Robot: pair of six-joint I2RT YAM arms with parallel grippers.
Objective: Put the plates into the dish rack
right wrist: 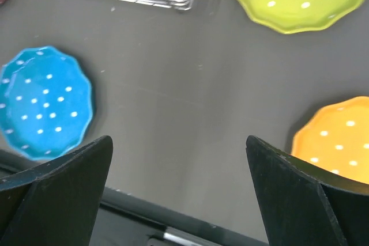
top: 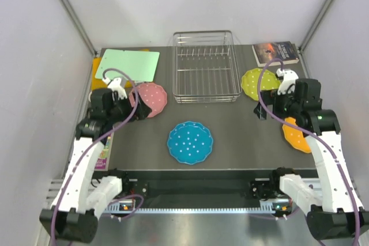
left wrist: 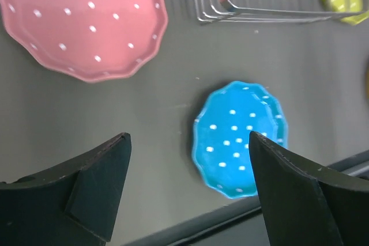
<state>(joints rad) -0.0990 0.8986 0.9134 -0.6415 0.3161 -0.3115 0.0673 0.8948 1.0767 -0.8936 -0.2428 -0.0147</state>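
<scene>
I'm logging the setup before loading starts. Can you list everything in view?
blue plate: 1, blue, white dots, near centre of table
pink plate: 1, pink, left of the rack
yellow-green plate: 1, yellow-green, right of the rack
orange plate: 1, orange, right edge, partly under the right arm
dish rack: 1, silver wire, far centre, empty
cutting board: 1, pale green, far left
book: 1, dark, far right corner
left claw: 1, black, open, empty
right claw: 1, black, open, empty
</scene>
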